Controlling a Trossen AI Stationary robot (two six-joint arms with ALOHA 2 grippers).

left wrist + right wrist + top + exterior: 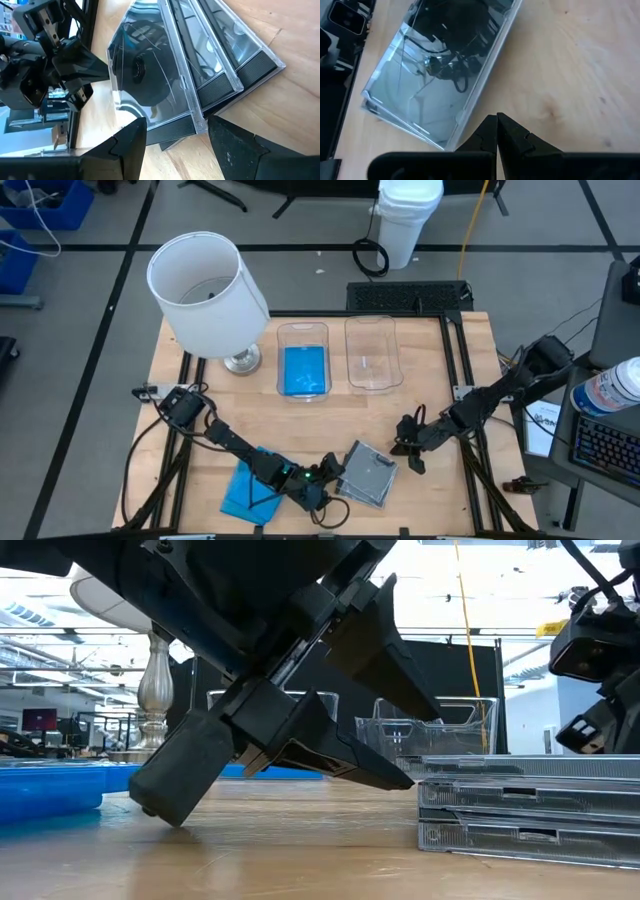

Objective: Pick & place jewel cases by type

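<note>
A stack of clear jewel cases with dark insides lies on the table near its front edge, also in the low view. My left gripper is open just left of the stack, its fingers on either side of the stack's near corner. Blue jewel cases lie flat on the table at the near left. Another blue case lies in the left clear bin. My right gripper hangs shut and holds nothing, just right of the stack, pointing at it. My left gripper slants down toward the table's right. One fingertip stands right at the edge of the top clear case, and the other finger is raised higher than the stack. Whether a finger touches the case I cannot tell.
A second clear bin stands beside the first at the table's far middle. A lamp with a white shade stands at the far left, its metal foot next to the left bin. Bare wood lies between the bins and the stack.
</note>
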